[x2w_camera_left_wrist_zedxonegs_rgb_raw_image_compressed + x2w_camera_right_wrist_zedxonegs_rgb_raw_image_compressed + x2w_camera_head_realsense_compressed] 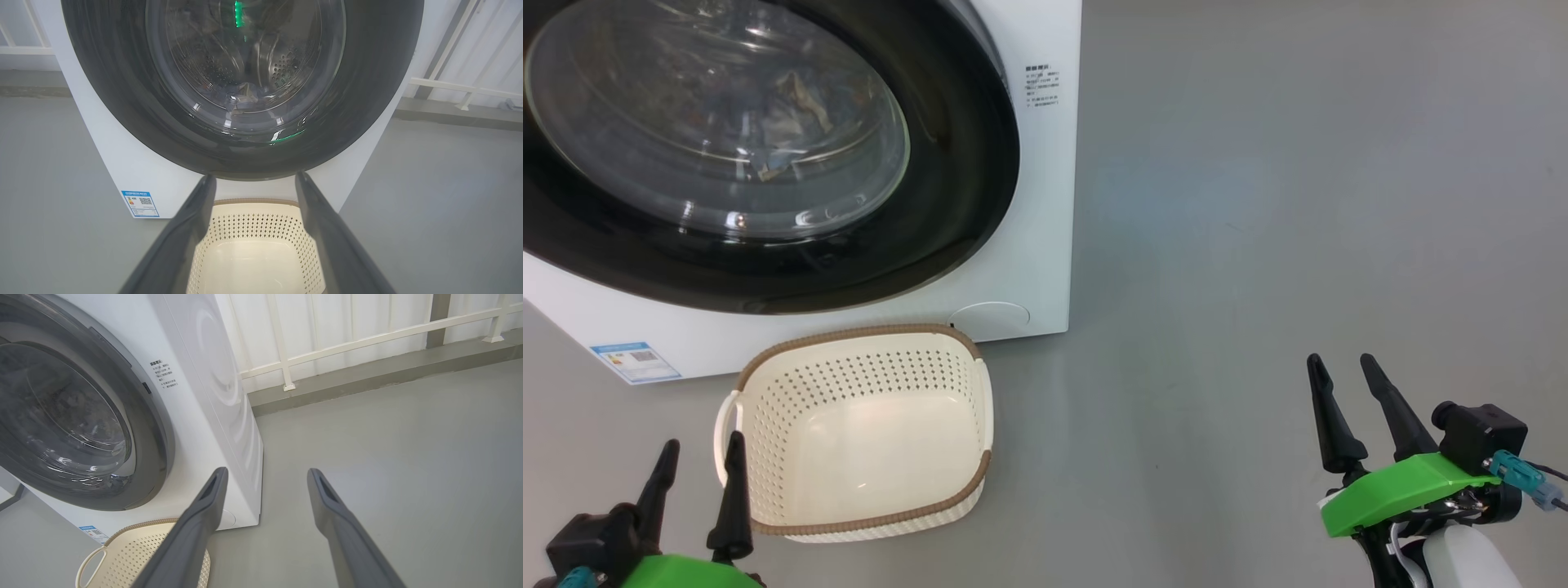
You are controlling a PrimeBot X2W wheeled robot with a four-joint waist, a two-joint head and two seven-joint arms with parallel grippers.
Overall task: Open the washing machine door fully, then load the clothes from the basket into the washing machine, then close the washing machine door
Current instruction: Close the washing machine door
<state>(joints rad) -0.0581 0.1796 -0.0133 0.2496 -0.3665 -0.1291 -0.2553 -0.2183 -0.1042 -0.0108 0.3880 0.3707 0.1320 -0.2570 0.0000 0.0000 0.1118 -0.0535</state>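
Wide and empty, left gripper hangs close by the bare basket and could knock it aside if swung carelessly; right gripper, equally wide, stands well apart.

I see the washing machine standing on the floor ahead and to my left, with the washing machine door shut against its front face. The clothes lie in the drum behind the door's glass. The basket sits on the floor just before the machine, below the door. My left claw hangs by the basket's near left corner. My right claw hangs well apart to the right, over the floor. A label sticker sits low on the machine's front, left of the basket, and a railing runs behind the machine.
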